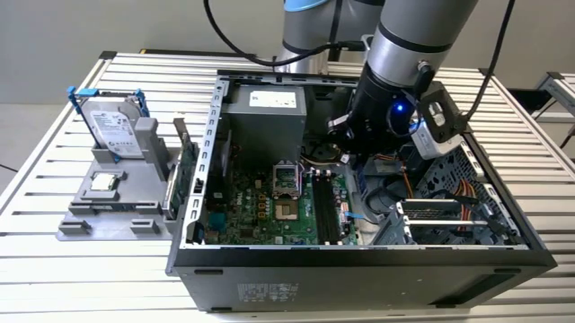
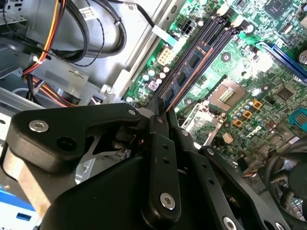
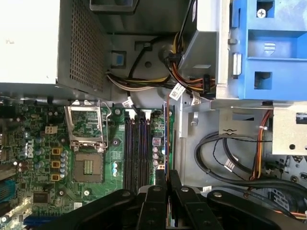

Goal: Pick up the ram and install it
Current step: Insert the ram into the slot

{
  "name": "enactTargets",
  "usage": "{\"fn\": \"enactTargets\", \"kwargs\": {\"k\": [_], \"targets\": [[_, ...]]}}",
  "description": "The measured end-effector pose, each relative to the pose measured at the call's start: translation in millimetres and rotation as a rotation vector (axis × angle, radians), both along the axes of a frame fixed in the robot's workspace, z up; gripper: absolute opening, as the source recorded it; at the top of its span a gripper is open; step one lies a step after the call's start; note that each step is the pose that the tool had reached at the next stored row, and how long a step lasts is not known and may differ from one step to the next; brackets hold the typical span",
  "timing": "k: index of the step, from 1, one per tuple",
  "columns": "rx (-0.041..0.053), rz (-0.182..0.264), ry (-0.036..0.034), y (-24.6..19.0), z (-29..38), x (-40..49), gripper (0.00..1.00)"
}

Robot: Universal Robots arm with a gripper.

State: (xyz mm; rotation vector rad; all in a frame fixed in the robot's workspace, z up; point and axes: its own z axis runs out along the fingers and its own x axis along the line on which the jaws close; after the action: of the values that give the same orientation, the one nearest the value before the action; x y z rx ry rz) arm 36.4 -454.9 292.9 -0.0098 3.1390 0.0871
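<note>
1. I have the gripper (image 2: 160, 112) down inside the open computer case (image 1: 359, 259), over the motherboard (image 1: 269, 208), with its fingers clenched on the ram (image 2: 189, 67).
2. In the first wrist view the ram (image 3: 166, 139) is a thin stick seen edge-on, running out from the fingertips along the memory slots (image 3: 136, 148). It lies on the slots' outer side, away from the empty processor socket (image 3: 87, 165).
3. I cannot tell whether its lower edge has entered a slot or is just above one.
4. Risk, as I judge it: the stick looks close to parallel with the slots, but a slight tilt or sideways offset would put it on the slot wall, and pressing then could flex the board or skew the stick in the fingers.
5. The white end latches (image 3: 135, 114) may be closed, which would block seating; I cannot tell.
6. The bundled cables (image 3: 144, 84) beyond the slots' far end sit near the stick's tip and could snag.
7. Writing: white stickers on the power supply (image 1: 271, 99) and the case front carry print too small for me to read.
</note>
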Motion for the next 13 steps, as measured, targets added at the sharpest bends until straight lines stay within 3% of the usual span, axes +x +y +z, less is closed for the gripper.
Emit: {"fn": "enactTargets", "kwargs": {"k": [13], "targets": [[0.0000, 0.000, 0.0000, -6.5, -13.3, -2.5, 0.00]]}}
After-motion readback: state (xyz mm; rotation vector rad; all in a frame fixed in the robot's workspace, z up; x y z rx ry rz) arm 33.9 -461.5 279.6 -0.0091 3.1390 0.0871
